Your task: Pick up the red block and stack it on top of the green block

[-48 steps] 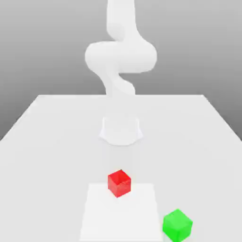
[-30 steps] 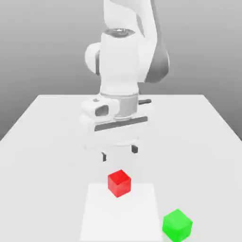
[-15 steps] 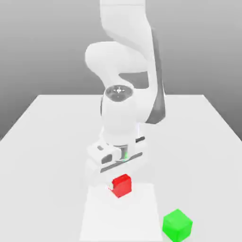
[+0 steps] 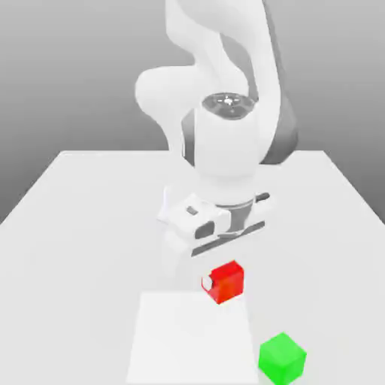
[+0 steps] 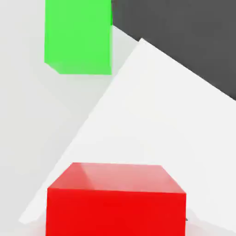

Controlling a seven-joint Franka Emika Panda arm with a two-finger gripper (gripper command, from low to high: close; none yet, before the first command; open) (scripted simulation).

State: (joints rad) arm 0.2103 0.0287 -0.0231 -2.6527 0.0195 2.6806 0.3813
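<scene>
White arm is reaching down over the table (image 4: 68, 225), its gripper (image 4: 218, 284) pointing downward and clamped on the red block (image 4: 226, 282), fingers closed against its sides. Red block is sitting between the fingers directly beneath the wrist, apparently clear of the table surface, and hanging over the far edge of the pale square patch (image 4: 188, 338) marked on the tabletop. A small light fingertip (image 4: 208, 283) is showing against the block's face on the exterior view's left. Green block (image 4: 282, 358) is resting on the table, nearer the camera than the red block and toward the exterior view's right of it, just off the pale patch's near corner; the two blocks are apart, not touching. In the hand view, red block (image 5: 115, 200) is filling the near foreground, with green block (image 5: 78, 37) lying beyond it on the table, a stretch of pale patch (image 5: 152, 120) between them.
</scene>
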